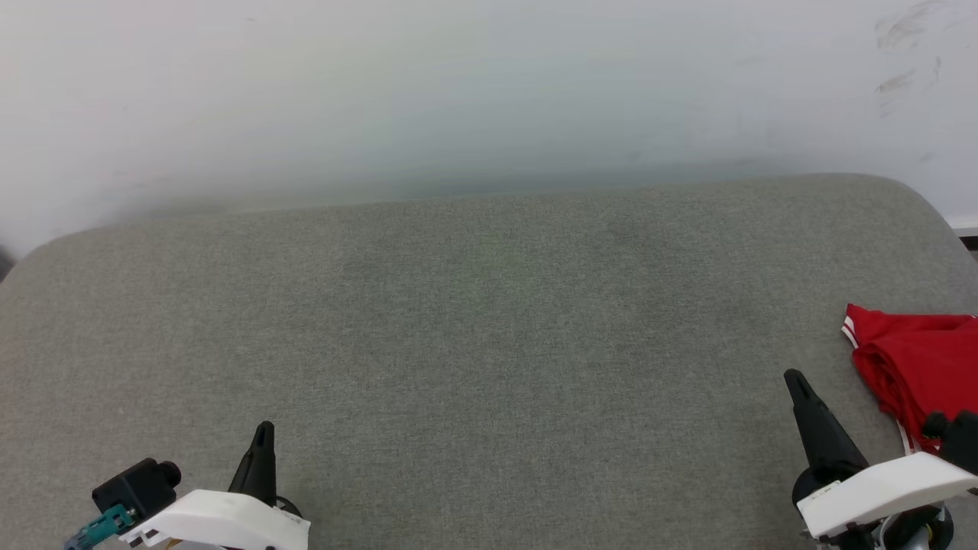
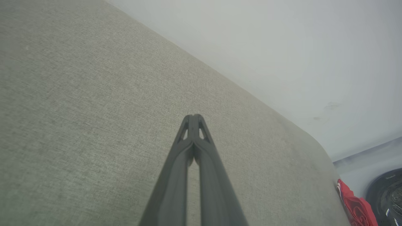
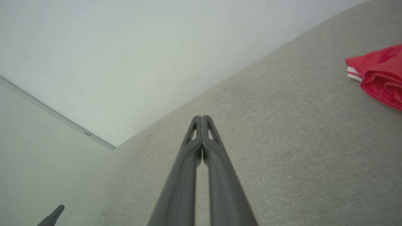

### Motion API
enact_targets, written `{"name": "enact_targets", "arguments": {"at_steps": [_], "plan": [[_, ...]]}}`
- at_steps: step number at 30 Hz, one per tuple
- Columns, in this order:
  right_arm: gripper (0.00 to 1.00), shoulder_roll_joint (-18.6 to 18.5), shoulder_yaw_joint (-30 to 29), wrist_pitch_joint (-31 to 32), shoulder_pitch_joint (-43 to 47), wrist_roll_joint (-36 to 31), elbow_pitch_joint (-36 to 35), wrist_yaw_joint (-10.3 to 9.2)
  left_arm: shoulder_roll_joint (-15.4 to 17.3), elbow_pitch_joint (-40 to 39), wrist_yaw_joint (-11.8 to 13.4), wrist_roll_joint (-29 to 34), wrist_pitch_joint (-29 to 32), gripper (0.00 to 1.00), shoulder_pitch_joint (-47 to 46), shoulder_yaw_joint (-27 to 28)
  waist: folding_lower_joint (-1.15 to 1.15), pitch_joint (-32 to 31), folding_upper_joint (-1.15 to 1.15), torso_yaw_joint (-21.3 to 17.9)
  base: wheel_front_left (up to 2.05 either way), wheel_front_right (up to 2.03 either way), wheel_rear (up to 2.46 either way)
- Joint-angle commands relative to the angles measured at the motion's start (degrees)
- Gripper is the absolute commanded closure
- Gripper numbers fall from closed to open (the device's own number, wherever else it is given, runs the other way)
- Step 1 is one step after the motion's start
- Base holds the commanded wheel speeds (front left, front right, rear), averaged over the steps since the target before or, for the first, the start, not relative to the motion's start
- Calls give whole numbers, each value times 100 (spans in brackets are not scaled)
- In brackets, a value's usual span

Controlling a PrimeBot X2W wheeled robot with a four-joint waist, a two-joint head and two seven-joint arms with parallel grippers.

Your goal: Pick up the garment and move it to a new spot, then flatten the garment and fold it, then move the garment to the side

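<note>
**Both jaws closed and empty, red garment lying at the desk's right edge**

The garment [image 1: 917, 367] is lying loosely folded in a red bundle at the far right of the grey fabric-covered desk [image 1: 489, 328]. It is running out of the head view past the right edge. A strip of red-and-white striped trim is showing at its upper left corner and another along its lower edge. In the right wrist view the garment [image 3: 380, 75] is sitting at the upper right, and its white stripes are facing the open middle of the desk. In the left wrist view the garment [image 2: 355, 207] is showing as a small red fold at the desk's far rounded corner, beside a dark round object [image 2: 388, 197] that is sitting off the desk.

The left gripper [image 1: 263, 429] is hovering at the lower left of the head view over bare fabric, well apart from the garment. Its jaws are pressing together and gripping nothing, as the left wrist view of the left gripper [image 2: 195, 116] is making plain.

The right gripper [image 1: 795, 376] is hanging near the garment's left side without touching it. In the right wrist view the right gripper [image 3: 201, 116] is showing its jaws closed tip to tip, with nothing between them.

A pale wall [image 1: 489, 92] is rising behind the desk's far edge, with faint scuff marks at its upper right.
</note>
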Motion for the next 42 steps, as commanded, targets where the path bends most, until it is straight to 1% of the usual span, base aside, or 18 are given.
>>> {"name": "enact_targets", "arguments": {"at_steps": [1, 25, 42], "plan": [[100, 12, -29, -28, -198, 246, -11, 0, -10, -12, -90, -189, 43, 100, -202, 110, 0, 1, 0, 3, 0, 0, 0], [100, 59, -153, -28, -421, 1934, 431, 0, -368, 313, -622, -1589, 443, 100, -448, 586, 0, 18, 0, 44, 0, 0, 0], [100, 88, -221, -27, -554, 2854, 677, 0, -572, 503, -909, -2344, 681, 100, -601, 853, 0, 29, 0, 71, 0, 0, 0]]}}
